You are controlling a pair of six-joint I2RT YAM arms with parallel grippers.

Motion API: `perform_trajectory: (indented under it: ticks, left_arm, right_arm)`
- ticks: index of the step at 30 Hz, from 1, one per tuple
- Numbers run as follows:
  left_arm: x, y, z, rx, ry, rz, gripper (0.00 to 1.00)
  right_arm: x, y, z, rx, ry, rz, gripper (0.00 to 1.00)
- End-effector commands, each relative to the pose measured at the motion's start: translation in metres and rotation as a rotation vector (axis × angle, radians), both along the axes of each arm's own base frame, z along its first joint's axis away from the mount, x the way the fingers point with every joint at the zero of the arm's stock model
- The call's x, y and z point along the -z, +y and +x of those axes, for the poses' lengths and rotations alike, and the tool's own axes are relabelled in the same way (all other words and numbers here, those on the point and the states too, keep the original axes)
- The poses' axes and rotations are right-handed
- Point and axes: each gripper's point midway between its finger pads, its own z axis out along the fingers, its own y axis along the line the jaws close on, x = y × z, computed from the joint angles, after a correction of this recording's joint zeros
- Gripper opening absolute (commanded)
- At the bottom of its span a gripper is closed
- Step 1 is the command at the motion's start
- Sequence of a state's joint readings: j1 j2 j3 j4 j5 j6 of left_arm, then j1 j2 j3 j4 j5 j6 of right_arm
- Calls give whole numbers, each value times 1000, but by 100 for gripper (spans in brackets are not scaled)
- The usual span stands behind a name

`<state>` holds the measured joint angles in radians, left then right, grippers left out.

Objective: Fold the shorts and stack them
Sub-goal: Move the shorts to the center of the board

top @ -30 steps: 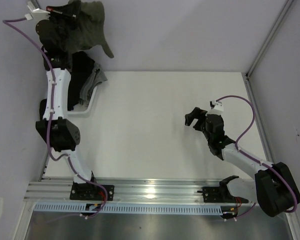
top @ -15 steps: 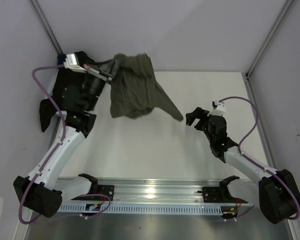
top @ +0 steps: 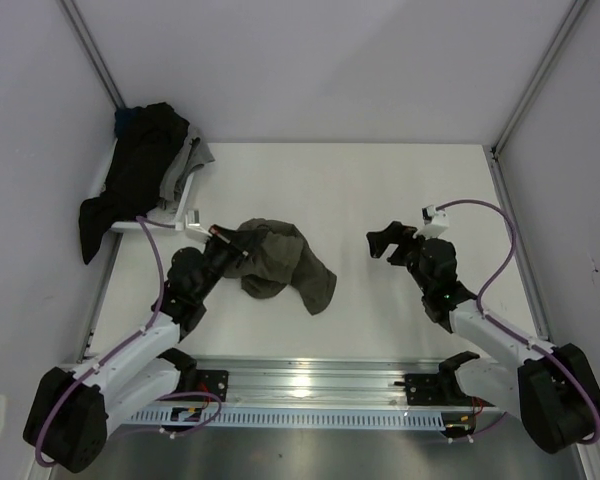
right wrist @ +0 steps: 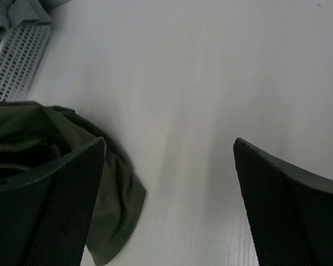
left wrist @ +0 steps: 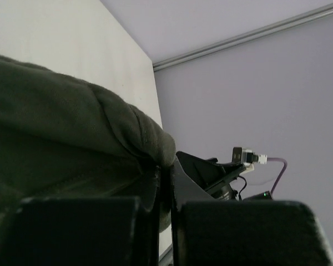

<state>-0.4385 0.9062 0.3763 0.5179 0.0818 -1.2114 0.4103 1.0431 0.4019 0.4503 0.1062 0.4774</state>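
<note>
Olive-green shorts lie in a crumpled heap on the white table, left of the middle in the top view, with one loose end trailing toward the lower right. The left gripper sits at the heap's upper left edge, its jaws pinched tight on a fold of this pair. In the left wrist view the two fingers meet with green cloth bunched up over and between them.

The right gripper hovers over bare table right of the middle, apart from the heap, with its jaws spread wide and nothing between them. In the right wrist view the two fingers frame empty table, and the green heap lies at the left edge of the frame, partly behind the left finger.

The black shorts are in the upper left corner of the top view, draped over the white basket and hanging past its left side. A grey cloth lies in the basket beside them.
</note>
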Motion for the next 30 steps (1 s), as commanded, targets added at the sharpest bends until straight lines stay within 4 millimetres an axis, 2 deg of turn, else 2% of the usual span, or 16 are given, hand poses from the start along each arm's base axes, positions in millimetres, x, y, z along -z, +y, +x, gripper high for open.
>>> perform_trajectory:
  ticks: [1,2,3,4,5,6,7,8,10,12,13,14,17,20,25,30]
  left_arm:
    - [-21,8,-13,-15,-135,-15,0]
    - [-12,9,-15,-16,-115,-2,0]
    - [3,13,-22,-14,-102,18,15]
    - [7,15,-25,-16,-98,29,33]
    - [23,17,-29,-16,-57,57,54]
    - [18,22,-33,-27,-81,68,88]
    - [36,27,-36,-38,-10,113,99]
    - [42,31,-38,-53,3,153,99]
    - [23,44,-39,-109,-38,190,99]
    - [33,53,-44,-119,-13,293,99]
    - [14,56,-46,-129,-50,305,99]
    - [26,59,-49,-115,-17,375,99]
    - [31,60,-53,-90,20,442,99]
    - [54,59,-59,-53,92,475,99]
    - [70,63,-69,-51,110,479,98]
    - [60,77,-76,-74,97,559,99]
  right_arm:
    - [-17,31,-2,-166,-77,14,97]
    - [-18,38,-3,-199,-87,10,96]
    - [-22,50,-7,-262,-98,13,96]
    - [-22,57,-8,-292,-101,12,96]
    - [-18,64,-9,-326,-98,-2,96]
    - [-22,80,-15,-393,-110,-2,95]
    - [-16,89,-17,-427,-97,-13,95]
    - [-15,96,-19,-460,-105,-36,94]
    - [-18,118,-29,-547,-117,-46,94]
    - [-12,133,-38,-637,-113,-54,92]
    - [-16,144,-44,-679,-123,-51,92]
    - [-11,151,-48,-709,-110,-57,91]
    - [-13,171,-63,-807,-125,-73,90]
    - [-11,184,-74,-867,-129,-91,89]
    - [0,194,-76,-907,-76,-113,87]
    - [7,194,-74,-894,-61,-137,85]
